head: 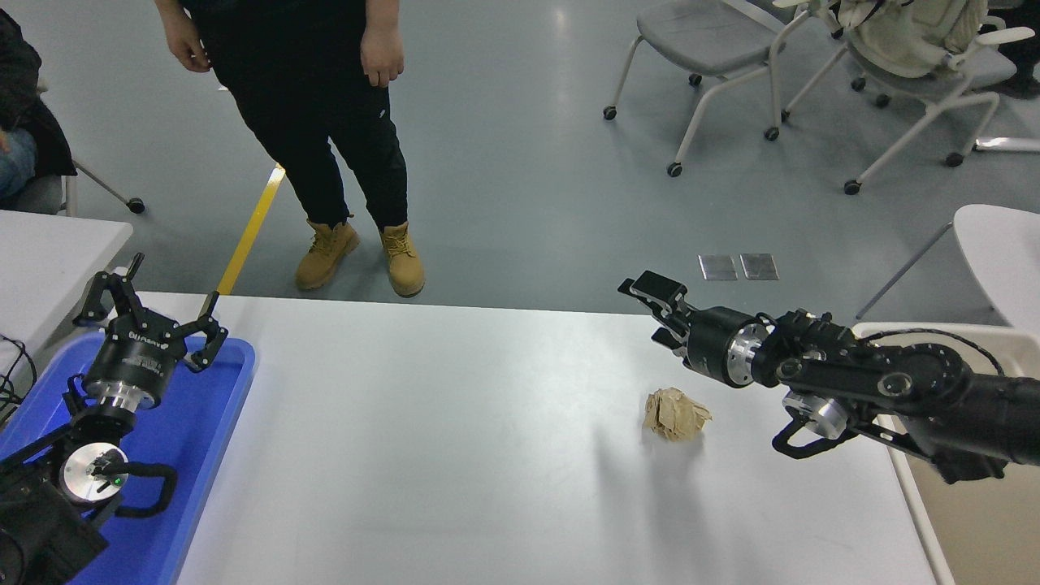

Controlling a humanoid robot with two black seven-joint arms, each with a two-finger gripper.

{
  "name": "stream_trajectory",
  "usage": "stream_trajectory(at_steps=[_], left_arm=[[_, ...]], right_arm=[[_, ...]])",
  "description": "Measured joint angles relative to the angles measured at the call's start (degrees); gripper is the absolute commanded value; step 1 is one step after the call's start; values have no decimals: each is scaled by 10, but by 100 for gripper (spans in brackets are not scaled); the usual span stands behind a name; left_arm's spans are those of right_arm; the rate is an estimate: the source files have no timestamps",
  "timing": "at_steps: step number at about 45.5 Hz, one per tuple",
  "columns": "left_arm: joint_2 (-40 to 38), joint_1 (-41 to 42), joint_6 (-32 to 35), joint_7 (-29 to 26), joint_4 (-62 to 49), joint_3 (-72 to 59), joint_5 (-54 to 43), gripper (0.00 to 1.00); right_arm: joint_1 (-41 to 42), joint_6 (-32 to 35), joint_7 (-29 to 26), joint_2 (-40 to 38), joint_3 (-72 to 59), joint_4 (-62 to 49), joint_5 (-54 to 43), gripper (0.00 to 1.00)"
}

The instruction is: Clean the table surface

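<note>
The white table surface fills the lower middle of the head view. A crumpled brown paper ball lies on it, right of centre. My right gripper comes in from the right edge and hovers above the table, a little beyond and above the paper ball, not touching it. Its jaws are apart and empty. My left gripper is parked at the lower left over a blue tray, with its fingers spread open and empty.
A beige bin stands against the table's right edge under my right arm. A person in black trousers and tan boots stands at the far side. Smaller white tables flank the scene, and wheeled chairs stand at the back right.
</note>
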Motion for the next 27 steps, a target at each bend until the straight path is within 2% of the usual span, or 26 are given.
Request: stream_trajectory(at_steps=[15, 27], left_arm=[[0, 0, 0, 0, 0, 0, 0, 100], [0, 0, 0, 0, 0, 0, 0, 100]], right_arm=[[59, 12, -121, 2, -70, 33, 20, 100], [70, 23, -173, 33, -96, 29, 24, 100]])
